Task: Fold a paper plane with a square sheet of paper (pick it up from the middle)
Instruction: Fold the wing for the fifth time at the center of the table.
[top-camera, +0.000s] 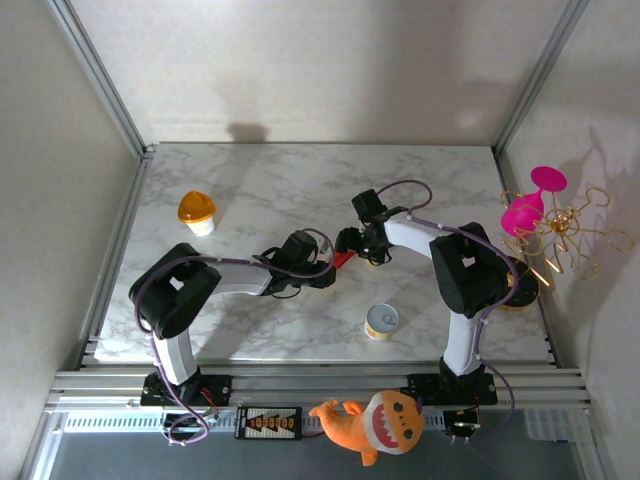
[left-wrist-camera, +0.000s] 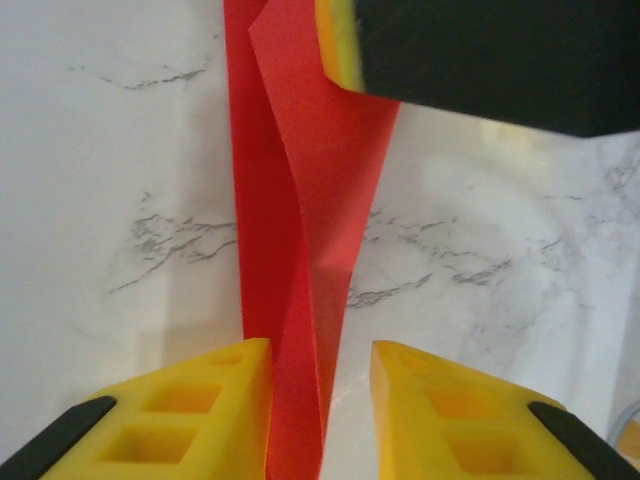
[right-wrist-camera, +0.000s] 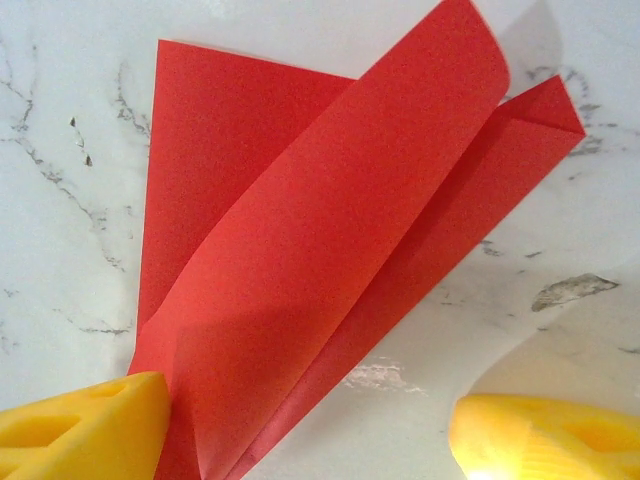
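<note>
Soft, even light from above brightens the pale marble table (top-camera: 300, 190), with faint shadows on the back wall (top-camera: 330, 70). Close to each wrist lens the yellow fingers (right-wrist-camera: 540, 440) blur and glow; the red paper (right-wrist-camera: 330, 250) beside them throws a soft shadow.

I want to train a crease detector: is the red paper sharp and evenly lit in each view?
Top external: evenly lit, but the red paper is a tiny, mostly hidden sliver. Left wrist: paper sharp mid-frame, the left gripper's fingers soft at the bottom edge. Right wrist: paper crisp, its raised flap shadowing the layer beneath; the right gripper's finger at lower right is washed out by glare.
</note>
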